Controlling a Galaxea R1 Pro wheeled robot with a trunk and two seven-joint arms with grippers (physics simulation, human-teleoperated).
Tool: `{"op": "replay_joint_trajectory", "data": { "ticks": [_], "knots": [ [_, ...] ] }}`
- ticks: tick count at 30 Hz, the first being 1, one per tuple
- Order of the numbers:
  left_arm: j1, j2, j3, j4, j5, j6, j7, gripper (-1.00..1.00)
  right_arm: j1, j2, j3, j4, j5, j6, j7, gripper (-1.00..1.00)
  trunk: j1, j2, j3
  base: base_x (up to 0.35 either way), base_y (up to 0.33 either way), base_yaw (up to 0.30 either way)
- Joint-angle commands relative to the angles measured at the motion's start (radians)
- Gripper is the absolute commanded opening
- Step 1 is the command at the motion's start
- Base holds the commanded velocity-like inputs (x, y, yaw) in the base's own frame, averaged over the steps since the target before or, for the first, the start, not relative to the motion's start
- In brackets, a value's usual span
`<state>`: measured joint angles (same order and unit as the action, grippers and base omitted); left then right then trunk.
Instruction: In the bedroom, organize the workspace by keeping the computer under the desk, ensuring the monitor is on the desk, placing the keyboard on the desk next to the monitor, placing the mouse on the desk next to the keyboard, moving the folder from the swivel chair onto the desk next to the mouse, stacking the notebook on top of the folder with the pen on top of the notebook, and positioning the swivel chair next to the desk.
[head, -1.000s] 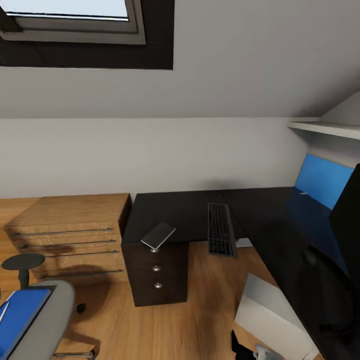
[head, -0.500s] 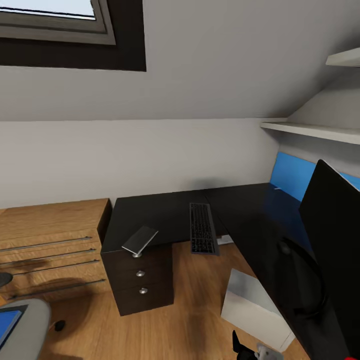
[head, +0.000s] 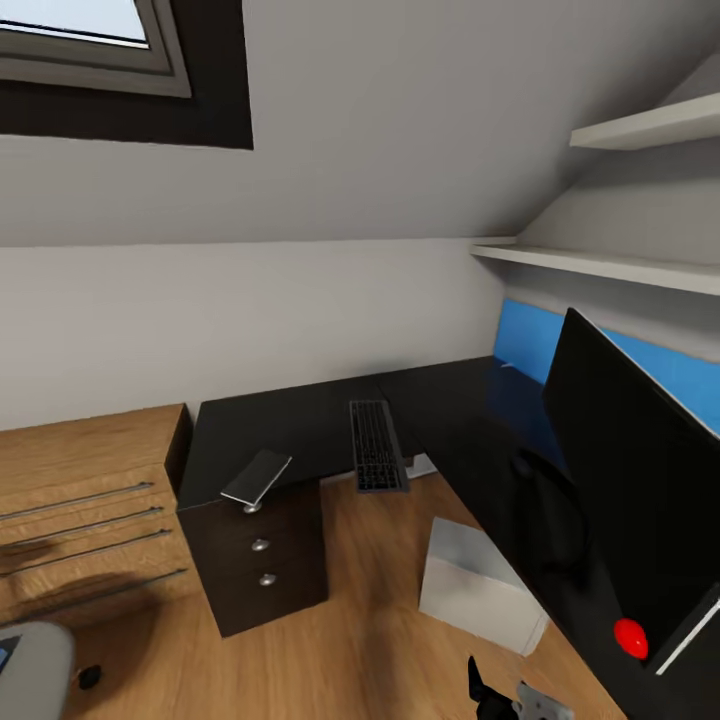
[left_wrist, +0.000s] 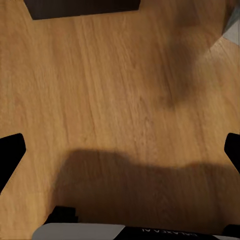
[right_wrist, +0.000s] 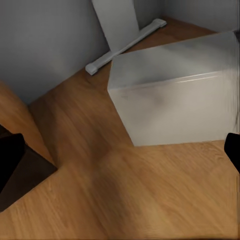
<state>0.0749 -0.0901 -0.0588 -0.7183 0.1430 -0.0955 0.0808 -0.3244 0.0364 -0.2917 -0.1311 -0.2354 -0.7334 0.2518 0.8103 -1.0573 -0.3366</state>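
The black L-shaped desk (head: 300, 425) fills the middle of the head view. The keyboard (head: 378, 458) lies on it with its near end past the front edge. A dark grey notebook (head: 256, 477) rests askew on the corner above the drawer unit (head: 262, 560). At the right, the monitor (head: 630, 460) stands on the desk. The grey computer (head: 480, 585) (right_wrist: 175, 100) sits on the floor by the desk's edge. A corner of the swivel chair (head: 30, 672) shows at the bottom left. My left gripper (left_wrist: 120, 150) and right gripper (right_wrist: 120, 155) are open and empty above the wood floor.
A low wooden chest of drawers (head: 80, 500) stands left of the desk. White shelves (head: 600, 262) and a blue wall panel (head: 530, 340) lie behind the monitor. A red round object (head: 630, 637) sits on the desk near the monitor. A white desk leg (right_wrist: 122, 30) stands behind the computer.
The whole head view has swung to the right: the chair has nearly left the picture at the left, and the monitor and shelves have come in at the right. Nothing on the desk has moved.
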Motion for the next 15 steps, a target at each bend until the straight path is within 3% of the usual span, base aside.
{"op": "replay_joint_trajectory", "data": {
  "ticks": [1,15],
  "knots": [
    [0.000,0.001,-0.006,-0.001,0.010,-0.003,0.007,1.00,-0.001,0.000,-0.004,0.001,-0.009,-0.002,0.010,1.00,0.000,-0.001,0.000,-0.020,0.093,-0.267],
    [0.000,0.004,-0.004,0.011,0.012,-0.003,0.008,1.00,-0.001,0.000,-0.004,0.001,-0.008,-0.004,0.011,1.00,0.000,-0.001,0.008,-0.003,0.013,-0.270]
  ]
}}
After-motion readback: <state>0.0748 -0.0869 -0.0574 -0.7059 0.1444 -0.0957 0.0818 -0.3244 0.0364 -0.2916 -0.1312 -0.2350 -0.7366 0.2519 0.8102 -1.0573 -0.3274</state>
